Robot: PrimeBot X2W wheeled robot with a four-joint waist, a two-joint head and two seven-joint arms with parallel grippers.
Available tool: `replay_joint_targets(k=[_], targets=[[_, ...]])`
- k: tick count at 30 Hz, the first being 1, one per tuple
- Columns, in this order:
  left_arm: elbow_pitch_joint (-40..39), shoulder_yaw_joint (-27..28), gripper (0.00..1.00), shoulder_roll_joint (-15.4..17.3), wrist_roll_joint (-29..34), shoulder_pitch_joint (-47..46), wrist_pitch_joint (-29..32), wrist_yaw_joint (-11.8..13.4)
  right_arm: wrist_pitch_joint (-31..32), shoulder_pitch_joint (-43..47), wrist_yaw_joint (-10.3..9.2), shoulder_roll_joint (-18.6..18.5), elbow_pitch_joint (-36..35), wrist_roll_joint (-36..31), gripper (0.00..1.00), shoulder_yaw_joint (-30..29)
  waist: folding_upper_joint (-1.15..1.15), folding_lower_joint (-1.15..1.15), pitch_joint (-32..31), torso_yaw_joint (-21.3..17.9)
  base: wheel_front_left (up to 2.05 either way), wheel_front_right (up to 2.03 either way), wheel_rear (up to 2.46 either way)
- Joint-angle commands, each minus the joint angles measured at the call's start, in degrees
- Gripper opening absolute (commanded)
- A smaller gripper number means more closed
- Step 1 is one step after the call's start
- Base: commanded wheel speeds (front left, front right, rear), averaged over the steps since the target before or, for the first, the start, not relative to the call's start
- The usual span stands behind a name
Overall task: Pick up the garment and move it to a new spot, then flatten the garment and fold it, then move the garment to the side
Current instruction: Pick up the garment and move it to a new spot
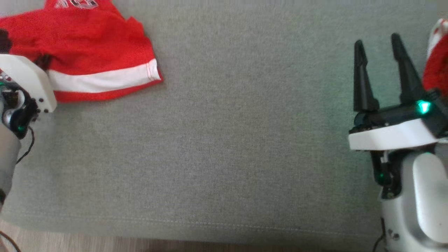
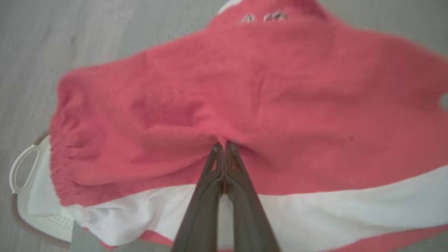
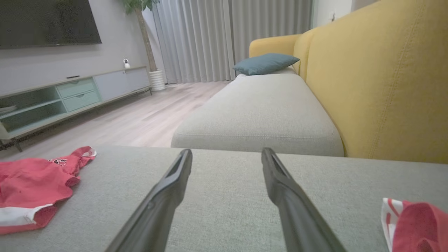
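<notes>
The 2 fingers of the left gripper are pressed together. They pinch a small bump of the red garment just above its white stripe. I think it grabs near the middle so the whole garment comes up in 1 lift.

The garment lies mostly flat at the left of the gray cushion. The 2 fingers of the right gripper are wide apart and hold nothing, above the cushion's right side. Another red and white cloth sits at the cushion's right edge.

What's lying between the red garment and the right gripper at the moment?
Nothing: the head view shows bare grey cushion between the red garment and the right gripper.
</notes>
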Motion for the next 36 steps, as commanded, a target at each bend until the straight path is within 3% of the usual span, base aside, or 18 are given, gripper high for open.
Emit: replay_joint_targets(k=[1, 8, 16, 30, 36], targets=[[-0.7, 2.2, 0.00, 2.8, -0.7, -1.8, -2.5, 0.1, -0.9, 1.0, -0.05, -0.1, -1.0, 0.7, 1.00, 1.8, 0.00, 0.00, -3.0, -0.4, 0.00, 0.00, 0.00], [-3.5, 2.7, 0.00, -0.1, -2.6, -2.2, -12.3, 0.1, -3.7, 3.2, -0.05, -0.1, 4.3, 3.6, 1.00, 3.4, 0.00, 0.00, -10.4, -1.6, 0.00, 0.00, 0.00], [-10.7, 1.9, 0.00, -4.2, -3.2, -0.6, -15.6, 1.1, -6.3, 5.0, -0.05, -0.1, 8.4, 6.5, 1.00, 4.9, 0.00, 0.00, -16.7, -4.0, 0.00, 0.00, 0.00], [-35.9, -0.3, 0.00, -13.0, -4.6, 4.0, -11.3, 11.2, -9.0, 4.9, -0.05, -0.1, 11.4, 9.5, 1.00, 5.3, 0.00, 0.00, -20.8, -10.3, 0.00, 0.00, 0.00], [-39.5, -4.3, 0.00, -14.1, -1.0, 7.5, -11.3, 15.0, -9.9, 4.6, -0.05, -0.1, 11.9, 10.3, 1.00, 6.0, 0.00, 0.00, -19.3, -13.0, 0.00, 0.00, 0.00]])
